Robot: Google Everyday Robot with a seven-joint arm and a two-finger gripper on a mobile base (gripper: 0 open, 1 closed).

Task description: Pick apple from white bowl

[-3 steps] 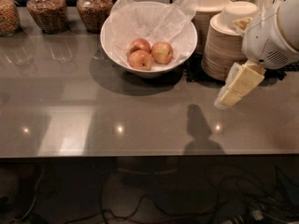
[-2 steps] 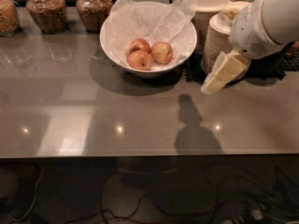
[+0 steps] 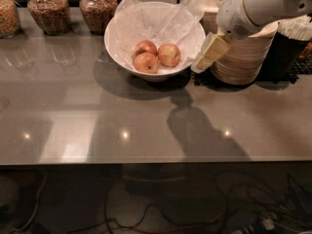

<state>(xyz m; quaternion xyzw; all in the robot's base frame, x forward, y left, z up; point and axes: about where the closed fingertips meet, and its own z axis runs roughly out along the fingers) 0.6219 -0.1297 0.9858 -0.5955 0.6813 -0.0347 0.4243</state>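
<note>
- Apple (image 3: 168,54) at right of a cluster of three, lying in bowl (image 3: 111,48) on crinkled paper (image 3: 156,21), just beside two others (image 3: 146,48).
- Bowl at back of grey counter (image 3: 87,121), between jars (image 3: 97,6) on left and stack of beige bowls (image 3: 246,60) on right.
- Gripper (image 3: 208,56) just right of bowl's rim, tilted down and left, in front of stack, apart from apple.
- Gripper's opening: cannot tell; no apple in it.
- Arm's shadow (image 3: 195,126) dark on counter, in front of bowl.
</note>
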